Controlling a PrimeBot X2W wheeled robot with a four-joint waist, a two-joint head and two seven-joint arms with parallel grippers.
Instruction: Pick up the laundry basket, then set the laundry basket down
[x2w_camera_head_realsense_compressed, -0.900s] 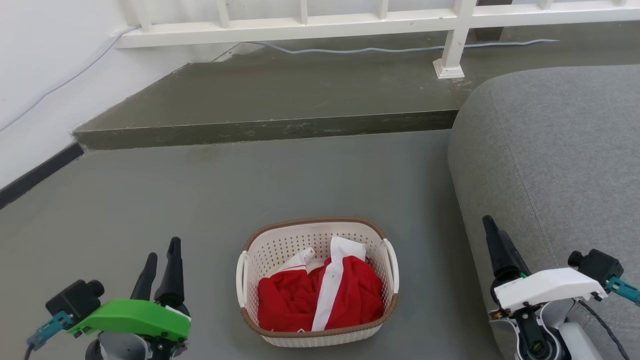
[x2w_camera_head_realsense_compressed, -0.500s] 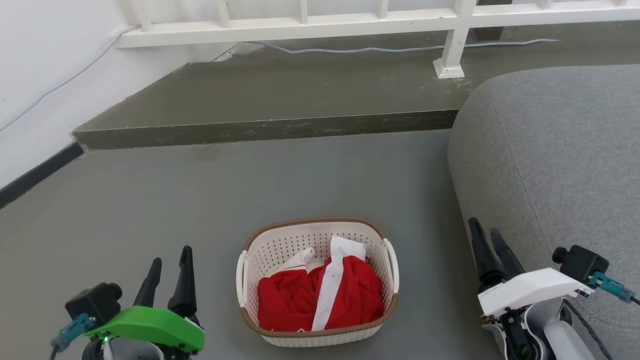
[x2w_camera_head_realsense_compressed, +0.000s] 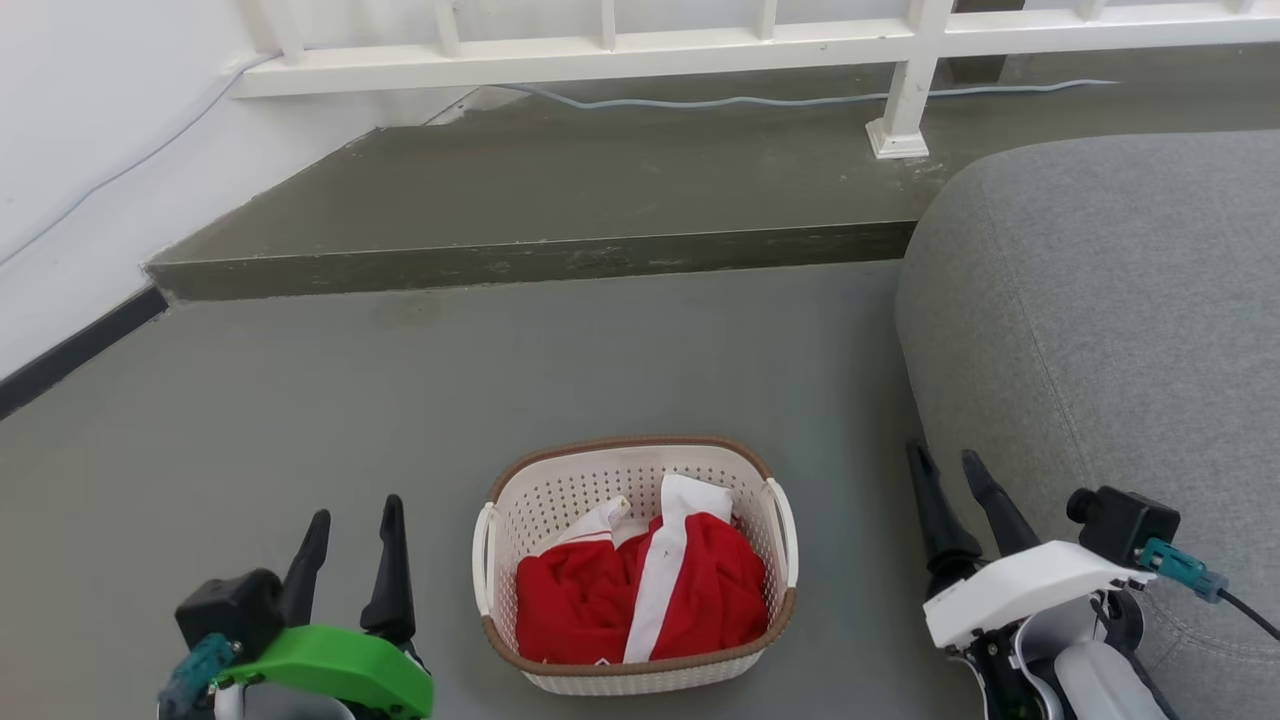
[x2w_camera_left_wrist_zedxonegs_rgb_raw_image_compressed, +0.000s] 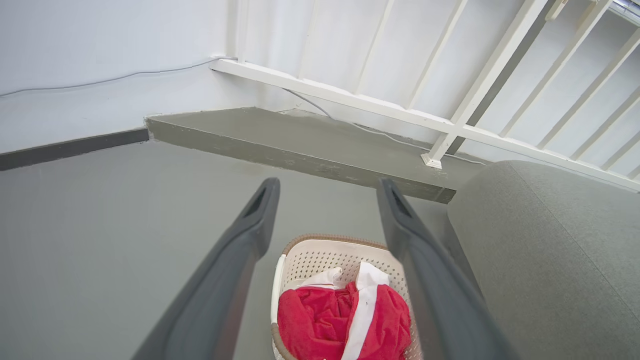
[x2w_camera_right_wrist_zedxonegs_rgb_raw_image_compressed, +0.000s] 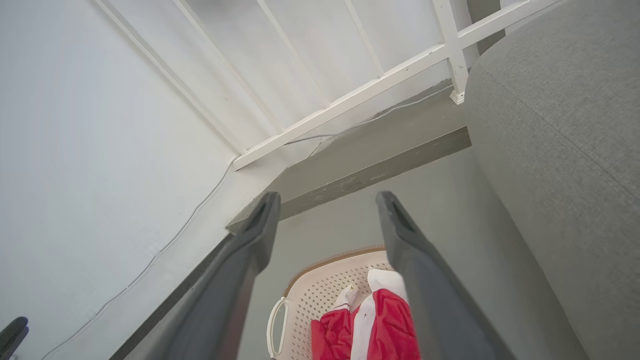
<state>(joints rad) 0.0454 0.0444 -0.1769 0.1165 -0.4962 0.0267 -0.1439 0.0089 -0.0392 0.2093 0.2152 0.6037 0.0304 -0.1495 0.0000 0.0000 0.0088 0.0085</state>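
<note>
Head view: basket (x2w_camera_head_realsense_compressed: 545, 500) on floor (x2w_camera_head_realsense_compressed: 400, 400), lower centre, red cloth (x2w_camera_head_realsense_compressed: 580, 600) inside. Left gripper (x2w_camera_head_realsense_compressed: 356, 508) lower left, right gripper (x2w_camera_head_realsense_compressed: 940, 452) lower right; both spread apart, empty, clear of basket. Left wrist view: basket bottom centre. Right wrist view: basket bottom centre.

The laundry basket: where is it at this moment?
In the head view the laundry basket stands on the floor at lower centre, between the left gripper and the right gripper, left of the grey sofa.
</note>
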